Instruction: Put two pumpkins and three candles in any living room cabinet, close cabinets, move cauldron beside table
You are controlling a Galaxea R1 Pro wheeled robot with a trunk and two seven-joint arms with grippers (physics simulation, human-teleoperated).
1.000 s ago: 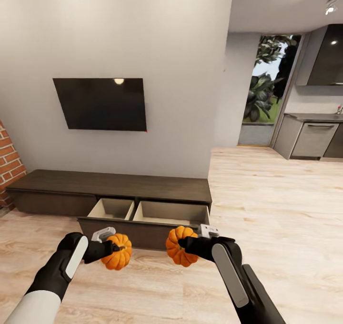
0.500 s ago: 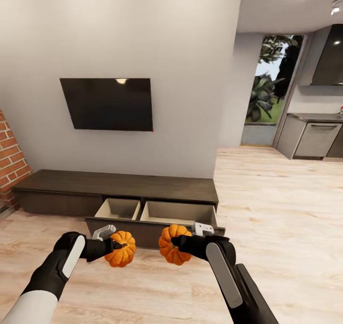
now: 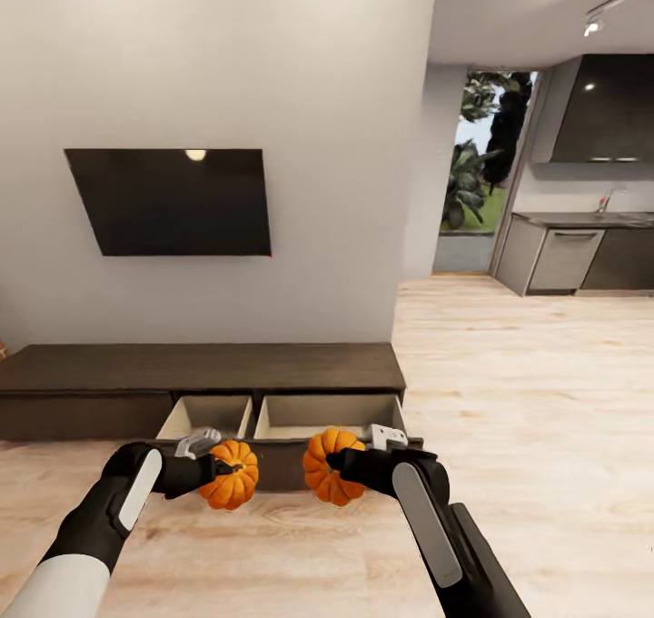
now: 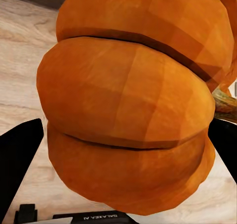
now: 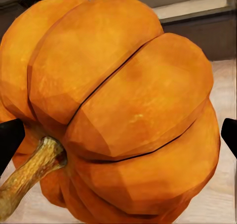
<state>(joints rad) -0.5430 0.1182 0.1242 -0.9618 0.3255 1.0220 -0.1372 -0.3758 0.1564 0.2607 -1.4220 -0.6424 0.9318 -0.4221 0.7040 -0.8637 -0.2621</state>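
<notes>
Pumpkins sit clamped in left pincer and right pincer, before the open cabinet.

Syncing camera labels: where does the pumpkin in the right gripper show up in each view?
Head view: the right pumpkin sits low and centre, held by the right gripper in front of the open drawer.
Right wrist view: the same pumpkin takes up most of the picture, stem toward the lower corner.
Left wrist view: the big one is the left gripper's; a sliver at the edge cannot be identified.
Shared landmark: the dark drawer front.
</notes>
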